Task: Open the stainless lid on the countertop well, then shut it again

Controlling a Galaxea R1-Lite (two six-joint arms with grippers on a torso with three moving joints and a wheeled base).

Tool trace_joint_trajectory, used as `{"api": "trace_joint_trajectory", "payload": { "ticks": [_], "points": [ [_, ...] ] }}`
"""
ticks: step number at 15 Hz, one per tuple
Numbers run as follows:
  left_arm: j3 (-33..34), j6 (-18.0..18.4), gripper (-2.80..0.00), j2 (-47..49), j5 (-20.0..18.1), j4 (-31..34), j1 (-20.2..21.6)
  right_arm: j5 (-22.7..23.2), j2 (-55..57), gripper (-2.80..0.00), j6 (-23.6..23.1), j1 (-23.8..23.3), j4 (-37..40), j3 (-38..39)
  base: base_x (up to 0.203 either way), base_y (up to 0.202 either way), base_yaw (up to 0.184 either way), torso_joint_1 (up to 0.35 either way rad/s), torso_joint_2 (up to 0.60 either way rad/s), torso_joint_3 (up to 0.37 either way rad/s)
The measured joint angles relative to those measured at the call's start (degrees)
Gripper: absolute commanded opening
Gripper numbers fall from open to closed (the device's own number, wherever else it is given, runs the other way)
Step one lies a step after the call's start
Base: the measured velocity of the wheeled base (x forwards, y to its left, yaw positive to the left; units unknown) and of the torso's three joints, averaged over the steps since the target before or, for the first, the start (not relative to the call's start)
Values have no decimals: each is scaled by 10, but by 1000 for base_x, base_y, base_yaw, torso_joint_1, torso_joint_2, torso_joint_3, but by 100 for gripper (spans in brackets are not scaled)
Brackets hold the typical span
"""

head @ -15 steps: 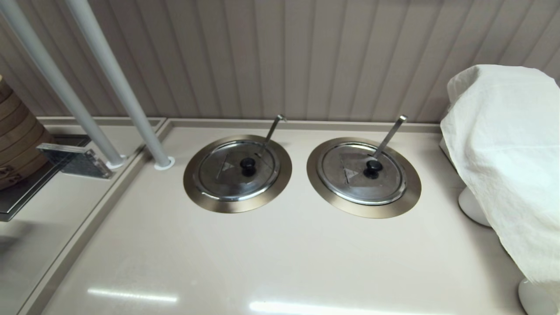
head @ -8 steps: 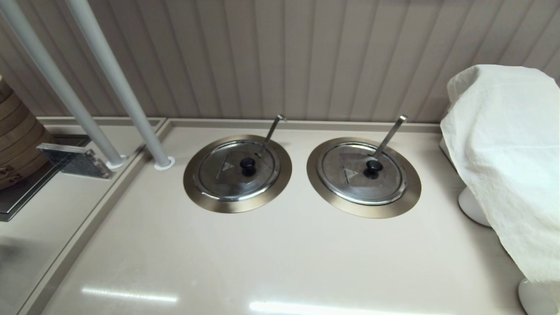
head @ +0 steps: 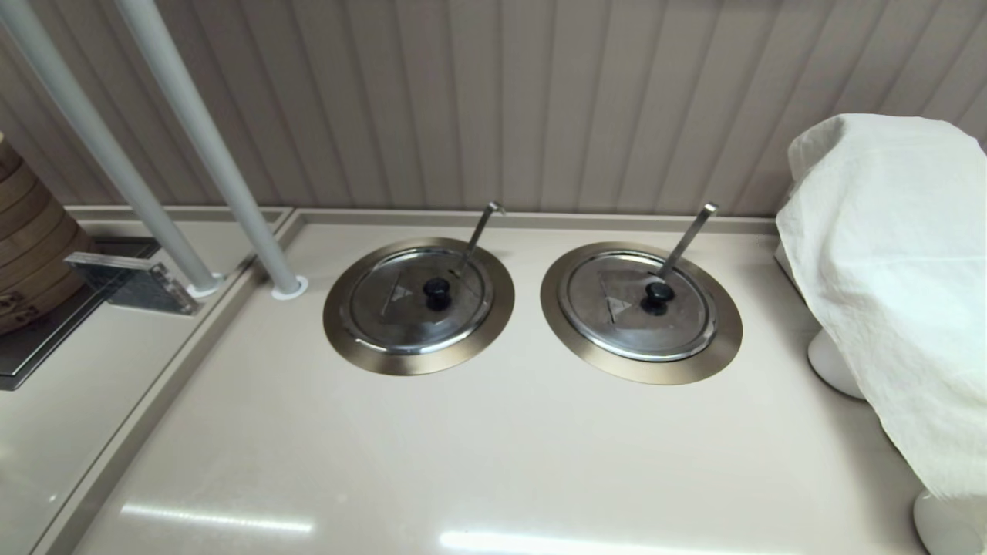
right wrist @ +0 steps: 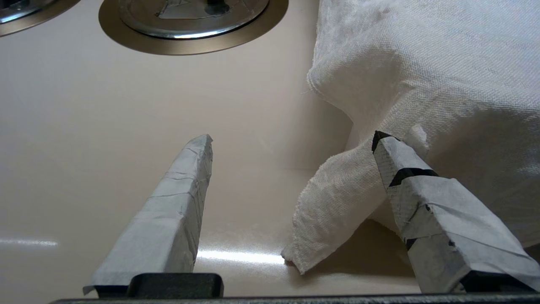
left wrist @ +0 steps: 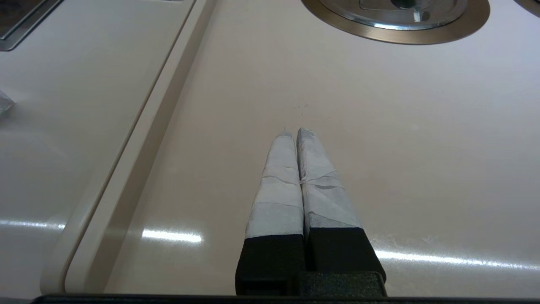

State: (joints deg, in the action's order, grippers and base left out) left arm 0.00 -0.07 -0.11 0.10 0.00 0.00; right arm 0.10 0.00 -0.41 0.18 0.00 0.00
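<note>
The stainless lid [head: 401, 304] lies flat and closed in the left countertop well [head: 343, 339]. It carries a black knob [head: 437, 289], and the thin hook-tipped ladle rod [head: 480, 227] rises through its notch. Neither gripper shows in the head view. In the left wrist view my left gripper [left wrist: 294, 131] is shut and empty, low over the bare counter, well short of the well's flange [left wrist: 422, 38] and the lid [left wrist: 350, 8]. My right gripper [right wrist: 291, 141] stands open over the counter near the right side, holding nothing.
The twin lid [head: 617, 320] with a flat ladle handle [head: 686, 239] sits closed to the right. A white cloth [head: 887, 270] drapes over something at the right edge, and a flap [right wrist: 333, 202] hangs by my right fingers. Two grey poles [head: 208, 154] and bamboo steamers [head: 31, 239] stand at the left.
A dark shadow on the lower left counter has slid out of the head view. Both lids and ladles have not moved.
</note>
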Motion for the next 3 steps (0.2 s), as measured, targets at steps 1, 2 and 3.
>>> {"api": "trace_joint_trajectory", "payload": {
  "ticks": [1,2,3],
  "points": [
    [0,0,-280,0,0,0,0,0,0,0,0,0,0,0,0,0,0,0,0,0],
    [0,0,-280,0,0,0,0,0,0,0,0,0,0,0,0,0,0,0,0,0],
    [0,0,-280,0,0,0,0,0,0,0,0,0,0,0,0,0,0,0,0,0]
  ]
}}
